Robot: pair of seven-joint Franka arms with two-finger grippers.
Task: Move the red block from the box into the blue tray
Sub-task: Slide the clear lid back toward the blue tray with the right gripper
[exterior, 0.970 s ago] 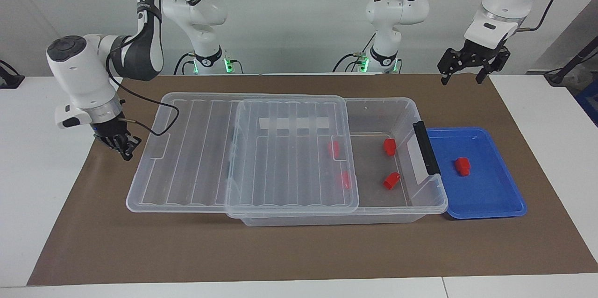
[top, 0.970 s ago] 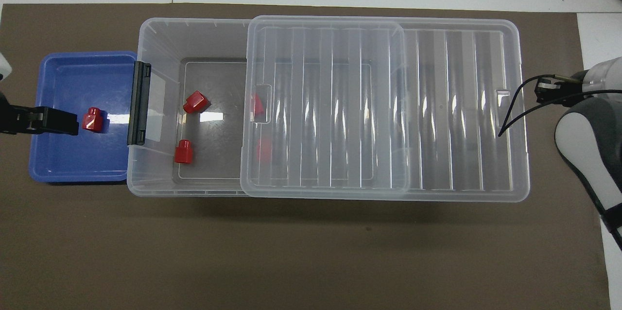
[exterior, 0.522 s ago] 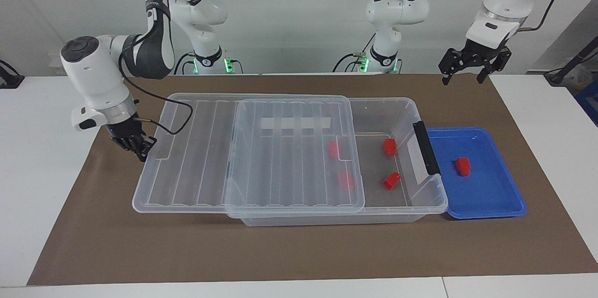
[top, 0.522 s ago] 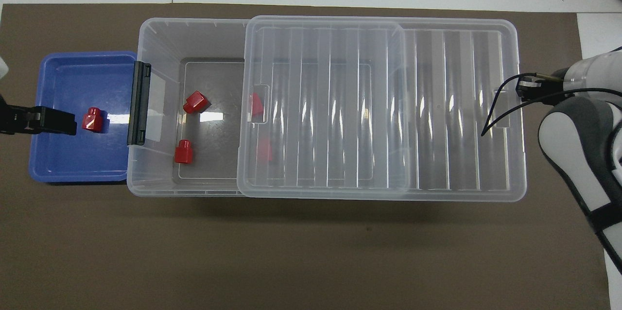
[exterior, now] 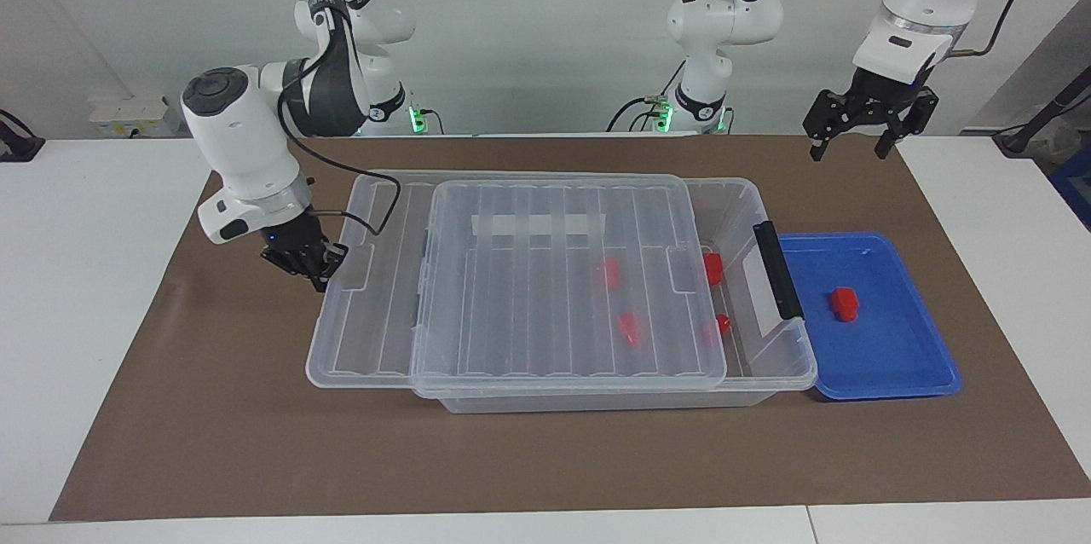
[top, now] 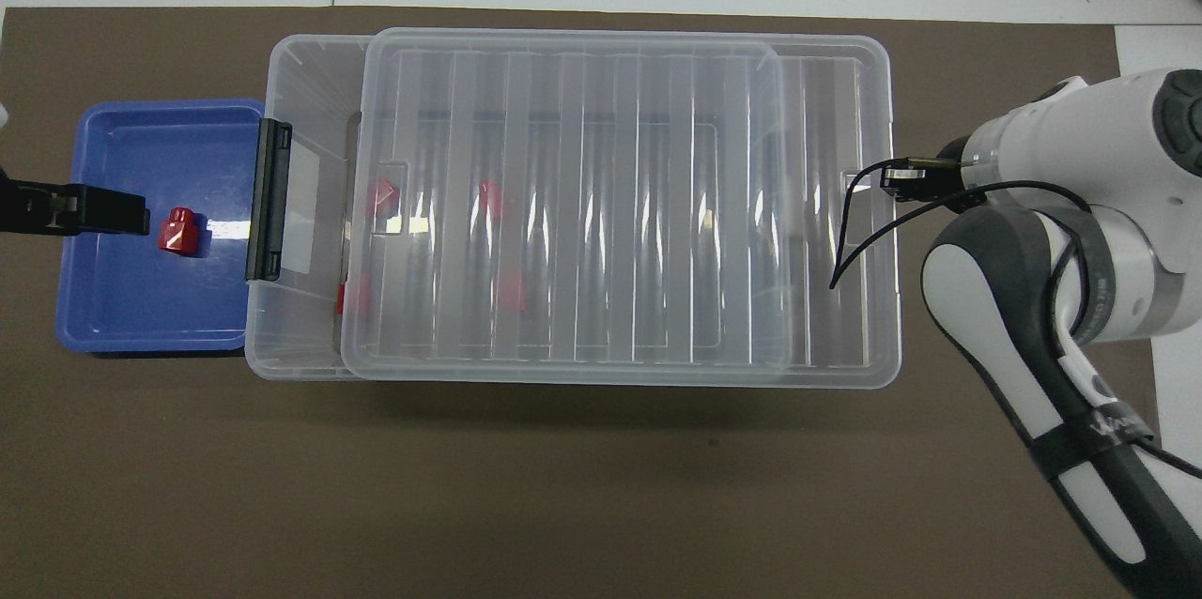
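Observation:
The box (exterior: 741,188) (top: 282,73) lies lengthwise on the mat, and its ribbed clear lid (exterior: 554,288) (top: 582,205) covers all but the strip by the black handle (exterior: 777,269). My right gripper (exterior: 307,263) is shut and pushes against the lid's end edge at the right arm's end. Several red blocks show through the lid, one (exterior: 608,271) (top: 490,200) near the middle. Another red block (exterior: 844,303) (top: 178,231) lies in the blue tray (exterior: 903,373) (top: 122,148), which stands against the box's handle end. My left gripper (exterior: 861,122) (top: 131,212) hangs open, high over the tray.
A brown mat (exterior: 545,459) (top: 563,486) covers the table under box and tray, with white tabletop (exterior: 77,271) around it. The right arm's wrist and its looping black cable (top: 855,223) hang at the lid's end.
My right gripper has moved toward the left arm's end, sliding the lid along the box. The lid now covers the two red blocks that lay uncovered. The left gripper has hardly moved.

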